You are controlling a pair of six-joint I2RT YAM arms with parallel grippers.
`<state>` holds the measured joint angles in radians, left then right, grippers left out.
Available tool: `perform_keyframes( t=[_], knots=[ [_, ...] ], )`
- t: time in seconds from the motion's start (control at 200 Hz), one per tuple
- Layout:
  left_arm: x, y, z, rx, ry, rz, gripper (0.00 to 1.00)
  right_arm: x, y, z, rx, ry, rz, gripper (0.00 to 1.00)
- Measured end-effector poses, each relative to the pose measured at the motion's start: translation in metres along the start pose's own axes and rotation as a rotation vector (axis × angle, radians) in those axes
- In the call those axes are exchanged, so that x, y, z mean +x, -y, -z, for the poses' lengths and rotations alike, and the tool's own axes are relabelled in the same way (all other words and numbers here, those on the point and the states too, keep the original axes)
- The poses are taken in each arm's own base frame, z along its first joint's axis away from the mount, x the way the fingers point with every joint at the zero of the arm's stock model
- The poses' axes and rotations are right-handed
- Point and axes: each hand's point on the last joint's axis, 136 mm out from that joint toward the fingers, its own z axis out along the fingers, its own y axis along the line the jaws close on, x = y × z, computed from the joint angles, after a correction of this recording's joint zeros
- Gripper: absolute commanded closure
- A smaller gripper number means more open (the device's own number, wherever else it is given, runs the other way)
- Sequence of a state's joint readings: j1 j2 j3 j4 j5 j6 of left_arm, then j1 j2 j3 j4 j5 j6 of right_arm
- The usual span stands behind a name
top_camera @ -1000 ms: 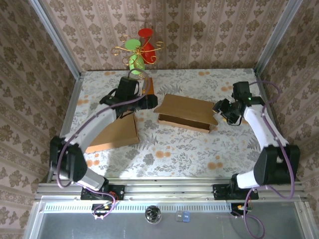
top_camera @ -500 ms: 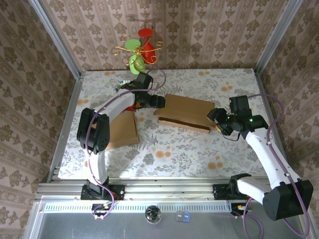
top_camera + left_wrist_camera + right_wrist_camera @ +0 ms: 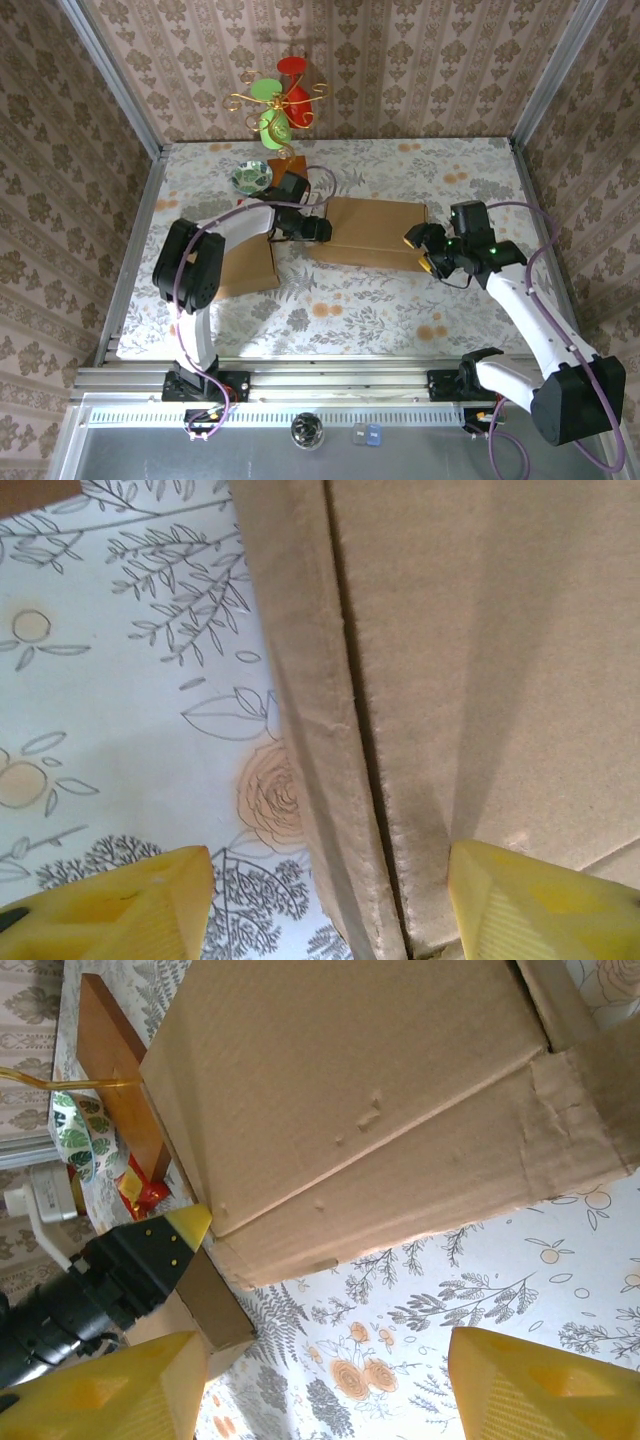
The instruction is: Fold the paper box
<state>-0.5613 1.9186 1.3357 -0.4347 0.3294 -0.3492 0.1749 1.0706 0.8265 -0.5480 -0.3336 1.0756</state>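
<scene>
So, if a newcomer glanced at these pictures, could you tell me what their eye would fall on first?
Most likely the brown paper box lying in the middle of the floral table, with the left gripper at its left end and the right gripper at its right end, both with jaws spread. After that, the red-and-green ornament on gold wire at the table's far edge stands out.

Bright, even light falls from above in the top view, leaving soft shadows under the arms on the floral-printed tablecloth (image 3: 350, 300) and a thin dark line along the near side of the flat brown cardboard box (image 3: 375, 230). Close up in the left wrist view the cardboard is slightly soft, with a broad shadow crossing it. The yellow plastic fingertips (image 3: 110, 910) blur at the bottom corners of both wrist views.
</scene>
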Motion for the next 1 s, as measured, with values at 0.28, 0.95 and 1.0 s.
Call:
perform_keyframes(
  t=[0.28,0.95,1.0],
  knots=[
    [0.036,0.033,0.002,0.074,-0.001,0.054,0.51,0.005,0.017,-0.016,0.011,-0.031,-0.043,0.33],
    [0.047,0.04,0.016,0.111,0.024,0.1,0.5,-0.064,0.048,-0.019,0.127,-0.001,0.008,0.34],
    [0.049,0.038,0.011,0.106,0.014,0.104,0.5,-0.072,0.047,-0.019,0.137,0.002,0.024,0.34]
  ],
)
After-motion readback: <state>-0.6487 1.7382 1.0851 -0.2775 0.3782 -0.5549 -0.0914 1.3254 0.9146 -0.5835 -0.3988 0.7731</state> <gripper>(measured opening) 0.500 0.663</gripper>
